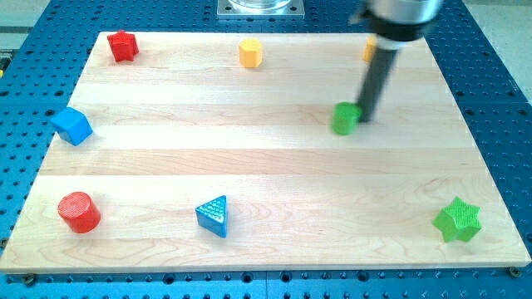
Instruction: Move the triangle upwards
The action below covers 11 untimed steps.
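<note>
Blue triangle (213, 216) sitting near desk (249, 166) bottom edge, left of centre. My tip (364, 119) resting well apart, up and to view's right, touching green cylinder (346, 118). No gripper fitted, nothing being grasped. Judging: tip needing to get below triangle before pushing up.

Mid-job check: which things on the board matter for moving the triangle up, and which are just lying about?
Job:
blue triangle, view's bottom
my tip, far off, beside the green cylinder

Lying about:
red star
yellow hexagon
blue cube
red cylinder
green star
</note>
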Motion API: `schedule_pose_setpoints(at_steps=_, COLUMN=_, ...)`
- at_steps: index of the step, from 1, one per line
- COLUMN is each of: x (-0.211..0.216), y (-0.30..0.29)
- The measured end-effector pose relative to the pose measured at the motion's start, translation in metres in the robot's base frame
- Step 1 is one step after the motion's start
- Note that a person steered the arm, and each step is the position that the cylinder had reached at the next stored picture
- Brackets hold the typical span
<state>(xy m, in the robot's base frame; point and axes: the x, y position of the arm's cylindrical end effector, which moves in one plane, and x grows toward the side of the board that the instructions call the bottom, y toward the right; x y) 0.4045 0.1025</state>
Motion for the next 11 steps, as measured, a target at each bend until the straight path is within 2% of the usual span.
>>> schedule_pose_setpoints(at_steps=1, x=0.005, y=-0.006)
schedule_pose_setpoints(at_steps=2, x=0.043, y=0.003)
schedule_pose_setpoints(at_steps=3, x=0.044, y=-0.067)
schedule_pose_setpoints(at_steps=4, x=0.030, y=-0.077)
schedule_pose_setpoints(at_steps=5, x=0.082, y=-0.039)
schedule_pose_setpoints(at_steps=6, x=0.190, y=-0.067)
schedule_pose_setpoints(at_steps=7, x=0.210, y=-0.146)
schedule_pose_setpoints(at_steps=8, x=0.197, y=-0.161)
schedule_pose_setpoints(at_steps=9, x=0.165, y=-0.152)
schedule_pose_setpoints(at_steps=11, x=0.153, y=-0.172)
